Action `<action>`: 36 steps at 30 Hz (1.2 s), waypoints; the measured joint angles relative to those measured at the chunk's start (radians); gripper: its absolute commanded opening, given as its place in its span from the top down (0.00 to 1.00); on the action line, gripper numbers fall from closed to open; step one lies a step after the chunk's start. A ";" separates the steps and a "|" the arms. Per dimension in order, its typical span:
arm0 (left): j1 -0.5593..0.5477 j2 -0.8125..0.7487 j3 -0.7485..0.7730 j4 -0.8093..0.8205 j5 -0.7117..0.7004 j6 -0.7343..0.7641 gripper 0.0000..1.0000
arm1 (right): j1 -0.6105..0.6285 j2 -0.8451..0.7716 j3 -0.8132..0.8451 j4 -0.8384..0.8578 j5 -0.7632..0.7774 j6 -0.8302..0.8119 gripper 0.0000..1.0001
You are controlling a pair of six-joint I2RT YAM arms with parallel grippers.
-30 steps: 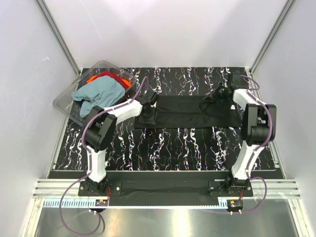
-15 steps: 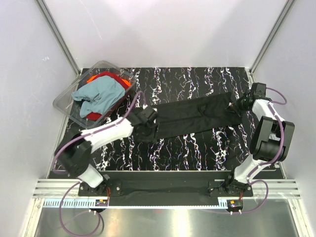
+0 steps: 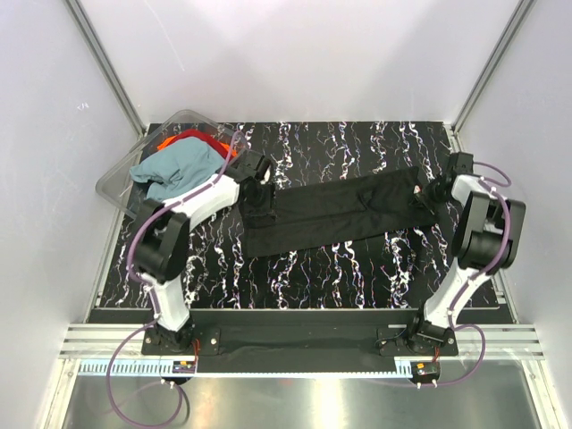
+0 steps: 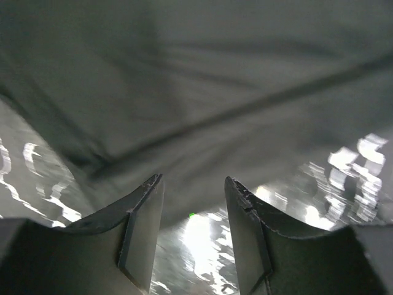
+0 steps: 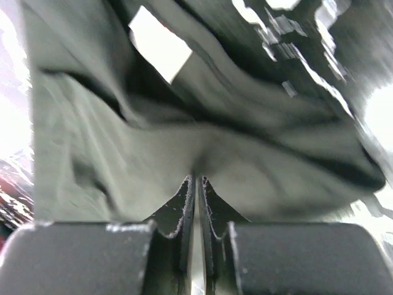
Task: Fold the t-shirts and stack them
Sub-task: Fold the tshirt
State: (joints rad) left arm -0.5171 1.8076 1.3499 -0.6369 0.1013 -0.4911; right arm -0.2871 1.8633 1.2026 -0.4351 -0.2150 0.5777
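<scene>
My right gripper (image 5: pixel 196 178) has its jaws almost touching, nipping a bunched fold of the black t-shirt (image 3: pixel 335 210). Soft, creased cloth billows just past the tips, and a white label (image 5: pixel 161 43) sits further ahead. Only the overhead view shows me the shirt as a long, slanted band on the glossy marbled table (image 3: pixel 357 259), running from one gripper to the other. My left gripper (image 4: pixel 193 179) stands with jaws wide, the shirt's edge between them at the fingertips, and shiny tabletop only nearer the gripper. Out to its left, a clear plastic tub (image 3: pixel 116 183) holds the crumpled teal-blue t-shirt (image 3: pixel 183 170) and red-orange t-shirt (image 3: pixel 174 141). Both arms are bent at the elbow, wrists turned inward.
</scene>
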 measured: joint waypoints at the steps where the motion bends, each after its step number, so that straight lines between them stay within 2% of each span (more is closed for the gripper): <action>1: 0.017 0.031 0.001 -0.007 -0.001 0.006 0.51 | 0.000 0.028 0.026 0.005 -0.012 -0.003 0.88; 5: 0.045 0.099 0.001 -0.035 -0.020 0.019 0.51 | 0.000 0.117 0.121 0.029 -0.032 -0.009 0.88; 12: 0.045 0.106 -0.008 -0.042 -0.072 0.023 0.51 | 0.000 0.202 0.209 0.022 0.009 -0.024 0.88; 17: 0.031 0.061 -0.106 0.013 -0.104 -0.021 0.51 | 0.001 0.262 0.310 0.004 0.051 -0.051 0.86; 22: -0.027 -0.036 -0.242 0.013 -0.132 -0.098 0.51 | 0.002 0.293 0.380 -0.027 0.053 -0.098 0.77; 24: -0.059 -0.071 -0.262 -0.002 -0.130 -0.121 0.50 | 0.002 0.311 0.424 -0.035 0.009 -0.114 0.75; 26: -0.085 -0.110 -0.259 -0.005 -0.123 -0.130 0.48 | 0.003 0.311 0.443 -0.038 -0.020 -0.117 0.68; 30: -0.072 -0.143 -0.127 -0.045 -0.108 -0.088 0.50 | 0.006 0.259 0.438 -0.075 -0.031 -0.105 0.60; 36: 0.003 -0.038 0.185 -0.018 -0.095 0.045 0.55 | 0.005 0.052 0.372 -0.119 -0.040 -0.074 0.53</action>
State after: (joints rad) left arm -0.5137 1.7699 1.5352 -0.6548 0.0063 -0.4465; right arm -0.2817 1.9156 1.5749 -0.5541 -0.2550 0.5037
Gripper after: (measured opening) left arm 0.465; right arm 0.444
